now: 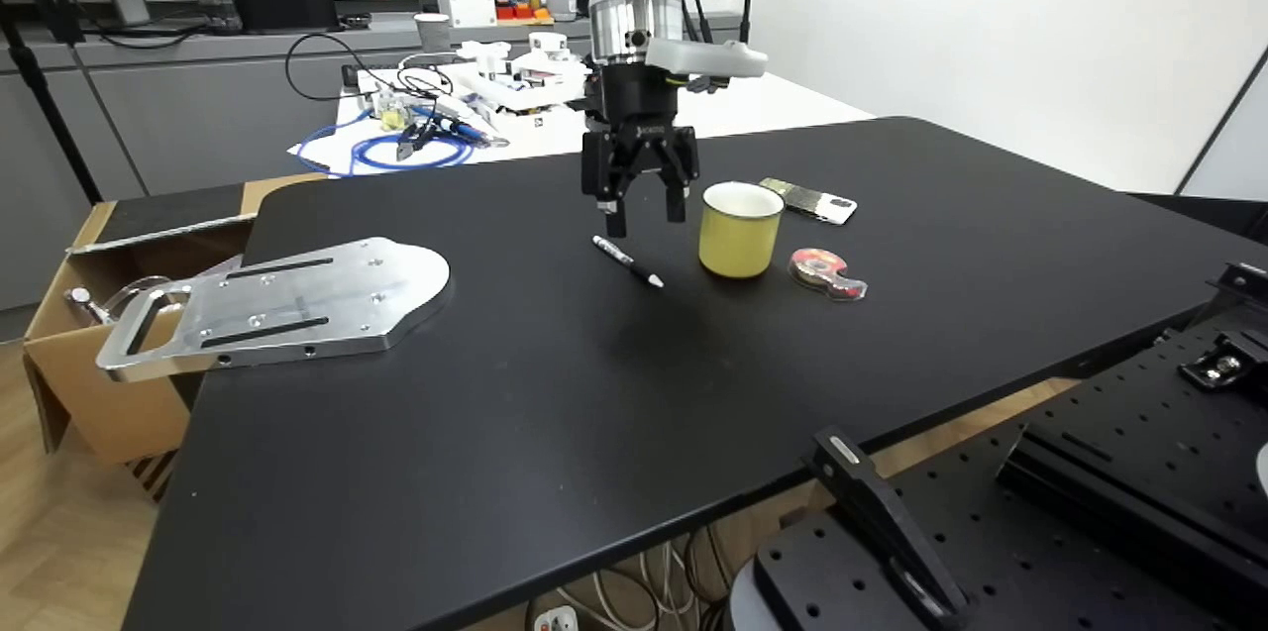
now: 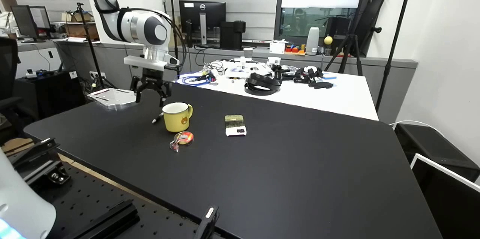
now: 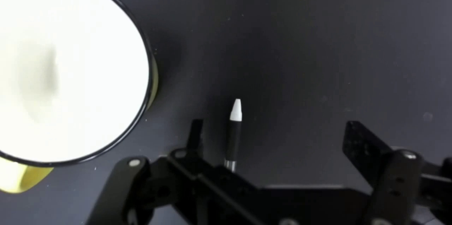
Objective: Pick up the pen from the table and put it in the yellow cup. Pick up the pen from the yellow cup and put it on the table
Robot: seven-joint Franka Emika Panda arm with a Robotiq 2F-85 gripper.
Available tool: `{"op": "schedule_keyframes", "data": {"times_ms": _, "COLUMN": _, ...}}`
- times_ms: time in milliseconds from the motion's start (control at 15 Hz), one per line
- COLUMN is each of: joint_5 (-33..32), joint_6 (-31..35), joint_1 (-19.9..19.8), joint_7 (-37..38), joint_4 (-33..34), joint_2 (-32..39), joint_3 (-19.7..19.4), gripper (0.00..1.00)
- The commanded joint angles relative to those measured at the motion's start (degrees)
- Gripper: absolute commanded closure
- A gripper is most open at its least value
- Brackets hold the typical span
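The pen (image 1: 627, 261), dark with pale ends, lies flat on the black table (image 1: 475, 473). Beside it the yellow cup (image 1: 738, 243) stands upright; its handle, out to the right, and a small printed figure can be seen in the second exterior view. My gripper (image 1: 646, 215) hangs open above the pen, apart from it. In the wrist view, the white tip of the pen (image 3: 233, 136) points away between the spread fingers, nearer the left one, and its rear part is hidden behind the gripper (image 3: 273, 126). The cup's white inside (image 3: 88, 76) fills the upper left there.
A clear-and-red tape dispenser (image 1: 827, 272) lies close to the cup, and a flat grey-white object (image 1: 810, 200) lies behind it. A metal plate with a handle (image 1: 297, 299) rests at the table's edge. Farther back, a white table (image 2: 240, 92) carries cables and gear.
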Motion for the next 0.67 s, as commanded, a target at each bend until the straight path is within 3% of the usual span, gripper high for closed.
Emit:
{"op": "schedule_keyframes", "data": {"times_ms": 0, "joint_5": 1.23, "joint_6": -1.00, "joint_1": -1.22, "joint_7": -0.83, "joint_4": -3.71, "joint_2": -5.54, "joint_3": 1.06, "gripper": 0.00}}
{"op": "schedule_keyframes", "data": {"times_ms": 600, "joint_5": 0.70, "joint_6": -2.69, "joint_1": -0.49, "joint_7": -1.21, "joint_4": -3.12, "joint_2": -6.00, "joint_3": 0.37, "gripper": 0.00}}
